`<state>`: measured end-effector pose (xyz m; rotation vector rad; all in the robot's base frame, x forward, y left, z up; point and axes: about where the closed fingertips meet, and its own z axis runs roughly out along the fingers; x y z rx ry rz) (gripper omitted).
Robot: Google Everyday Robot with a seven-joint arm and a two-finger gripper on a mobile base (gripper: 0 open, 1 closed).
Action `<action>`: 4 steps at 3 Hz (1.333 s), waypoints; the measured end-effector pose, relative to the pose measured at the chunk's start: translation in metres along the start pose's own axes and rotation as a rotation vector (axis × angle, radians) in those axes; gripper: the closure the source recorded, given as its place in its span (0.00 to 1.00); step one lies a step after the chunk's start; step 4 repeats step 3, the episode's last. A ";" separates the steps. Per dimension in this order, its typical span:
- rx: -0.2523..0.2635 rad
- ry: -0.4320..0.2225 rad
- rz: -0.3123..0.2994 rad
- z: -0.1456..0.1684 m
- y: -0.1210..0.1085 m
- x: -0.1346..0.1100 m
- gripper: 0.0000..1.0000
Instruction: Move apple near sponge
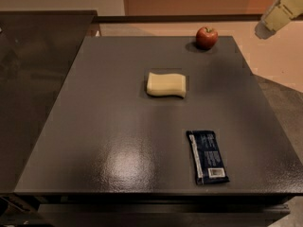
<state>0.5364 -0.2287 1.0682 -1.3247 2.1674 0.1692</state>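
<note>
A pale yellow sponge point(165, 84) lies flat on a dark table point(94, 126). Its long side runs left to right, and its wavy edges show at front and back.

The apple point(207, 37) stands upright beyond the sponge and to its right, well apart from it and close to the table's far edge. It is red with a lighter patch, stem end up, and it stands free on the top.

A dark blue wrapper point(207, 156) lies flat nearer the camera than the sponge, also to its right and well apart from it. Its long side runs front to back, and there is a small white label at its near end.

The gripper point(283, 11) is far to the right of the sponge and beyond it, past the apple. It sits in the upper right corner of the view and is partly cut off by the frame. It is pale and tilted, and it seems to hang off the table, over the light floor point(274, 60). Whether it stands apart or together cannot be told from this angle.

To the left of the sponge, past the table's edge, a second dark surface point(33, 79) runs alongside the table.
</note>
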 end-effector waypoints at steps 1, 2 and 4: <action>0.029 -0.034 0.023 -0.009 -0.005 -0.007 0.00; 0.053 -0.074 0.057 -0.014 -0.010 -0.008 0.00; 0.053 -0.074 0.057 -0.014 -0.010 -0.008 0.00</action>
